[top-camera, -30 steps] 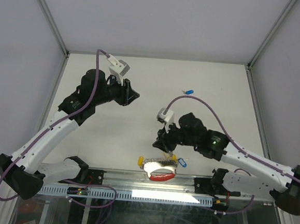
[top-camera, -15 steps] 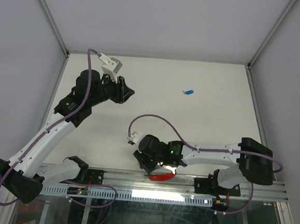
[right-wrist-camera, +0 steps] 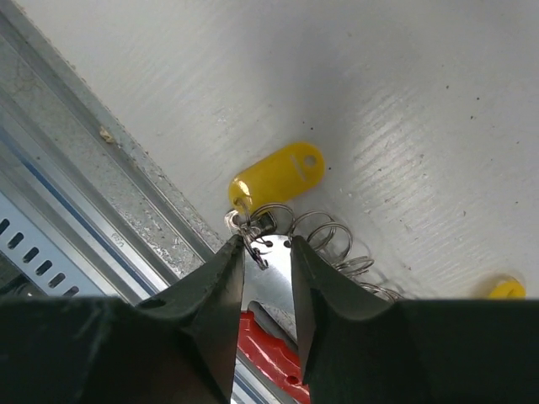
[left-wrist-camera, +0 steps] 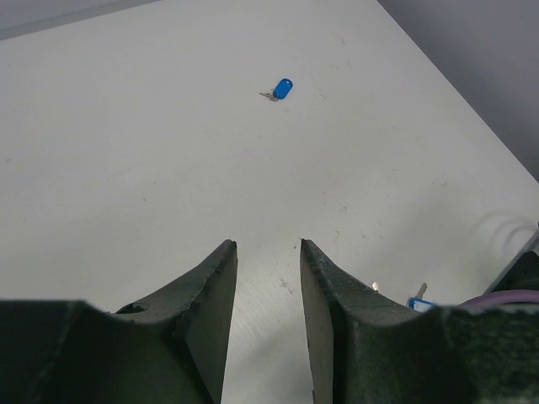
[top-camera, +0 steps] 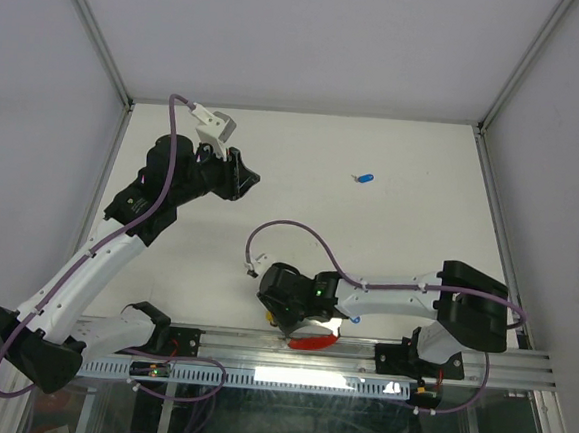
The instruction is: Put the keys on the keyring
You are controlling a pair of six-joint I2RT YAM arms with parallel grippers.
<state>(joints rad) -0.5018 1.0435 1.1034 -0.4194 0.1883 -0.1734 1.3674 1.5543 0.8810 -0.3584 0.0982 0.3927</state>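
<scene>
Now, keyring (right-wrist-camera: pixel 328 240): near table (right-wrist-camera: pixel 404 101) front edge, coils beside right pincer (right-wrist-camera: pixel 268 244) tips.
Right pincer: narrowly parted, straddling ring wire; grip uncertain.
Yellow key (right-wrist-camera: pixel 278 178): just beyond tips.
Left pincer (left-wrist-camera: pixel 268 246): spread, empty, well apart.

A matte white table (top-camera: pixel 303 167), faintly scuffed and speckled, forms the base of a booth closed in by plain pale grey walls (top-camera: pixel 304 37) at the back and on both sides. Slim aluminium posts (top-camera: pixel 95 33) rise from its far corners. Along the near edge lies a silvery slotted metal rail (top-camera: pixel 229 344), and below it a bright white strip of light (top-camera: pixel 327 379) glows above a darker, glassy area; the lighting is soft and even, leaving only weak shadows on the tabletop.
</scene>
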